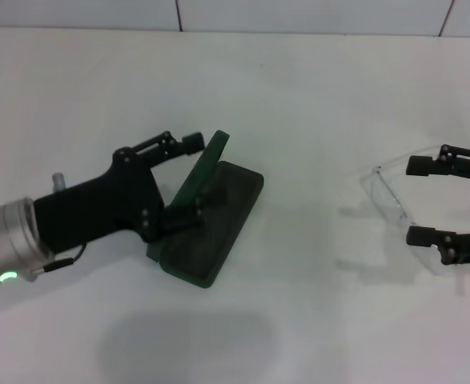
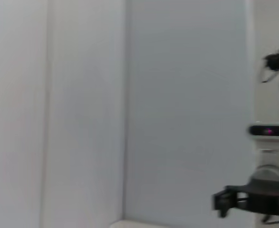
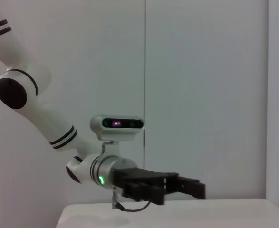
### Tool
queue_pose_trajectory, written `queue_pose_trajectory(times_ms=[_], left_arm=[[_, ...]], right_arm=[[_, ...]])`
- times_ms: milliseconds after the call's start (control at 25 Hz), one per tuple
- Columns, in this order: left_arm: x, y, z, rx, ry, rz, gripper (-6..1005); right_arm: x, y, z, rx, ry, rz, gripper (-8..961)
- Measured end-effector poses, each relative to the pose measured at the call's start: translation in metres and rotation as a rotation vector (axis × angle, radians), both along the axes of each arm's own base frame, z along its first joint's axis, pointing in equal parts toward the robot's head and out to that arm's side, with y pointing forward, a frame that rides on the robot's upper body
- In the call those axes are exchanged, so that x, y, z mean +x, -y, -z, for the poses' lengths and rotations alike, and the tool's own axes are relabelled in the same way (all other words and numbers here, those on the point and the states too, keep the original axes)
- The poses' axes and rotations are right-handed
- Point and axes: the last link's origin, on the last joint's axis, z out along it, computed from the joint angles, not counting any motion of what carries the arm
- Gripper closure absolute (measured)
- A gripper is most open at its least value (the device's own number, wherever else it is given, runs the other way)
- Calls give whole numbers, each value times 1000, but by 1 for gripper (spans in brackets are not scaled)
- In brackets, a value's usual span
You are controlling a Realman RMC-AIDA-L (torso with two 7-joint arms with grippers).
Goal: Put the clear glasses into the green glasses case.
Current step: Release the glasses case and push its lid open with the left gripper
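Lying below right end effector (image 1: 423, 200) fingers: clear glasses (image 1: 395, 210)

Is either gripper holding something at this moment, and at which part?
Left gripper is above the green glasses case. Right gripper is open above the clear glasses; no closed grasp shows.

On the table (image 1: 315, 120): open case (image 1: 218, 224) left of centre, lid raised on its left side; glasses (image 1: 391, 200) well apart to the right. Left gripper (image 1: 193, 178) high above the case. Right gripper (image 1: 421, 200) high above the glasses.
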Motion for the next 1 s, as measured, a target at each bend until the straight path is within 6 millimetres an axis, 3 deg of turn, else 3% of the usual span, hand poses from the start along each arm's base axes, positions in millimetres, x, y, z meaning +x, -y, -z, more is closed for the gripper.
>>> queue_pose_trajectory(times_ms=[320, 440, 600, 720, 1000], left_arm=[[-17, -24, 5, -69, 5, -300, 213], [-15, -32, -4, -104, 54, -352, 215], [8, -55, -39, -283, 43, -341, 218], [25, -68, -53, -405, -39, -381, 220], [36, -77, -58, -519, -212, -535, 226]], right_arm=[[-1, 0, 2, 0, 0, 1, 147], [-1, -1, 1, 3, 0, -3, 147], [-3, -2, -1, 5, 10, -14, 148], [-3, -3, -1, 5, 14, -15, 149], [-4, -4, -1, 7, 17, -22, 150]])
